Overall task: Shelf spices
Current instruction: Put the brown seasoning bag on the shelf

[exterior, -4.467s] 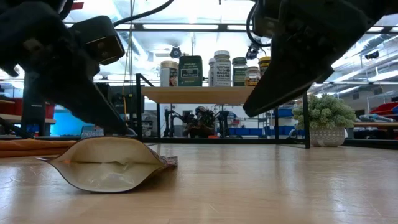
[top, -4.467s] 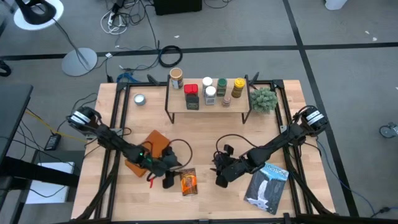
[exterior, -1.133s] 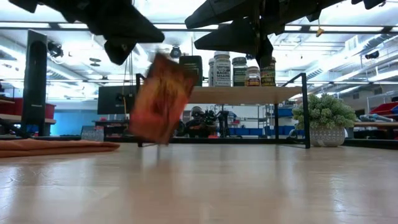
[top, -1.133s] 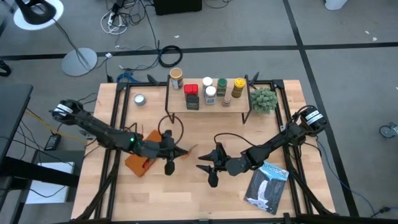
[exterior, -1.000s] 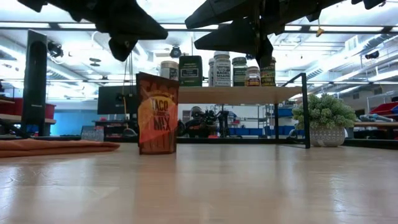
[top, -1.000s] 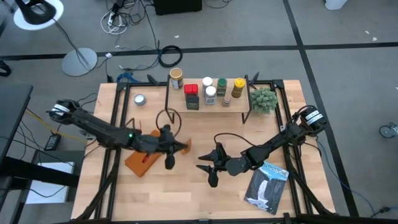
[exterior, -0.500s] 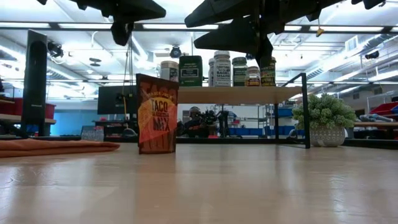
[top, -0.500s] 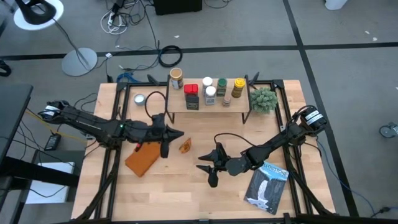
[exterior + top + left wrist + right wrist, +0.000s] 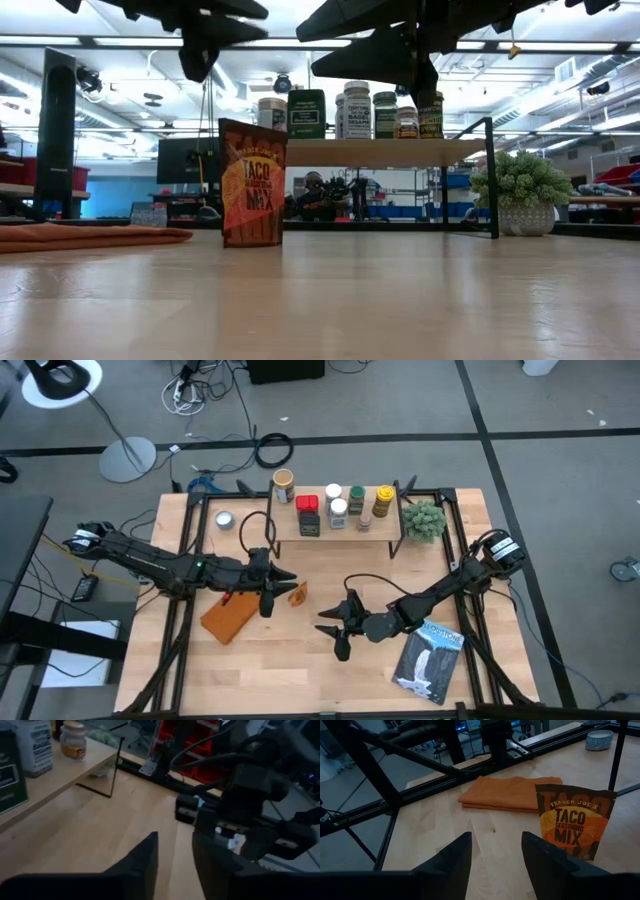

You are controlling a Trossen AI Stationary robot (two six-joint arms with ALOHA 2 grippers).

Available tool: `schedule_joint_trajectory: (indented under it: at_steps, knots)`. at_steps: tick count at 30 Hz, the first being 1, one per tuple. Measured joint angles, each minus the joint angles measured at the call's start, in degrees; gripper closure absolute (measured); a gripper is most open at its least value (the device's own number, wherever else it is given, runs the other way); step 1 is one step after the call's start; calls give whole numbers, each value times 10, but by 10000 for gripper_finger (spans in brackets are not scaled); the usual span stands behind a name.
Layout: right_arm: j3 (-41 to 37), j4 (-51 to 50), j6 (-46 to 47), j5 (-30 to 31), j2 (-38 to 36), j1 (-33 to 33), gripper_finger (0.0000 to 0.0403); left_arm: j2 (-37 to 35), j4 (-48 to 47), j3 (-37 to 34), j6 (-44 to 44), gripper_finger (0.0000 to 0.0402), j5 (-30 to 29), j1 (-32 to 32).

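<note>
The left pincer (image 9: 283, 577) hung just beside the orange packet (image 9: 296, 595), its fingers a little apart and holding nothing. The packet stood upright on the surface (image 9: 320, 670), in front of the shelf (image 9: 335, 532). The right pincer (image 9: 330, 633) waited nearby, fingers apart. The packet likely needed lifting onto the shelf next.

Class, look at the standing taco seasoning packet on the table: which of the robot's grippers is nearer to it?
Left. The left gripper hovers just beside the packet, toward the table's left; the right gripper hangs farther off, toward the front.
</note>
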Motion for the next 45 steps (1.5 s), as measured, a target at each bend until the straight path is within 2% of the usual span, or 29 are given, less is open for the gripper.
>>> schedule_joint_trajectory:
  at_steps: [4,7,21,34,39,45]
  knots:
    - [0,1,0,0,0,0,231,6,3,0,-8,238,-5,0]
    - [0,1,0,0,0,0,230,16,3,0,-33,227,0,-3]
    - [0,2,0,0,0,0,232,107,-59,0,-127,228,-12,-23]
    - [0,2,0,0,0,0,231,121,-88,5,-149,228,-40,-23]
    - [0,2,0,0,0,0,229,121,-161,58,-126,228,-53,-23]
    - [0,2,0,0,0,0,232,121,-333,159,-79,228,-101,-23]
